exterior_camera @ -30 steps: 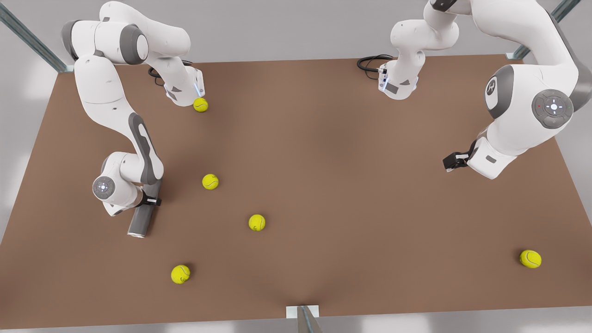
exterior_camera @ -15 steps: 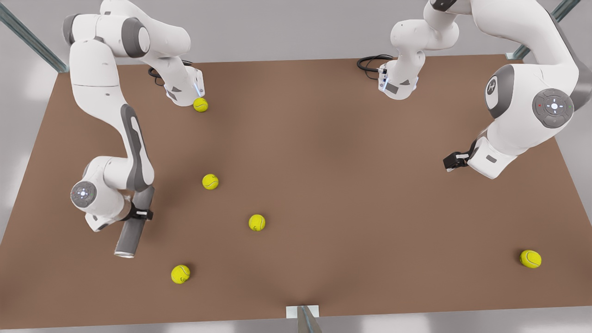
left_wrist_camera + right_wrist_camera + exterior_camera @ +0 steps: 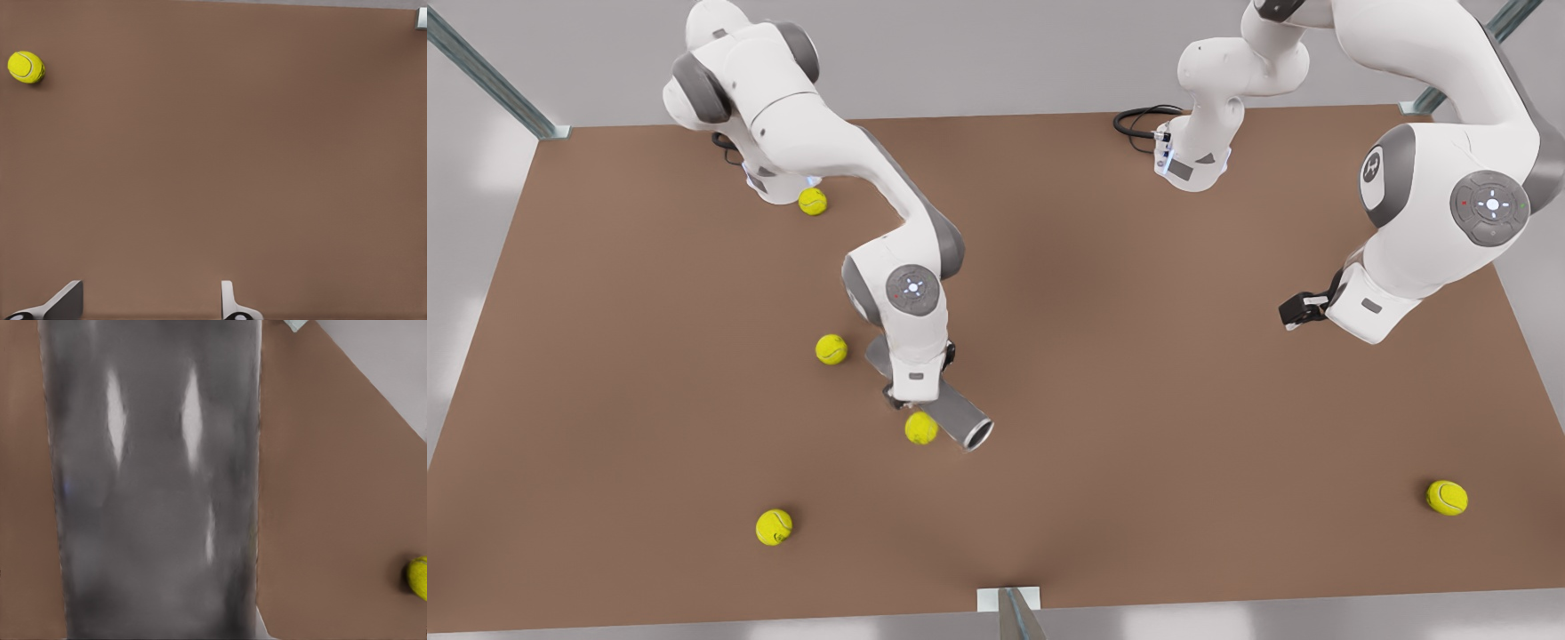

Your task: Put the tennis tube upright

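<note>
The tennis tube [image 3: 959, 417] hangs tilted over the middle of the brown counter [image 3: 1138, 427], open pale-rimmed end toward the front view's right — held in the right claw [image 3: 914, 391], clamped across its grey body [image 3: 153, 487]. 1 tennis ball [image 3: 920, 428] sits just beside it. Off at the front view's right, the left claw [image 3: 1294, 311] waits above the counter, fingers [image 3: 230, 300] spread apart, gripping nothing.

White arms [image 3: 818, 142]; grey joint bands; black cables [image 3: 1138, 120].
</note>
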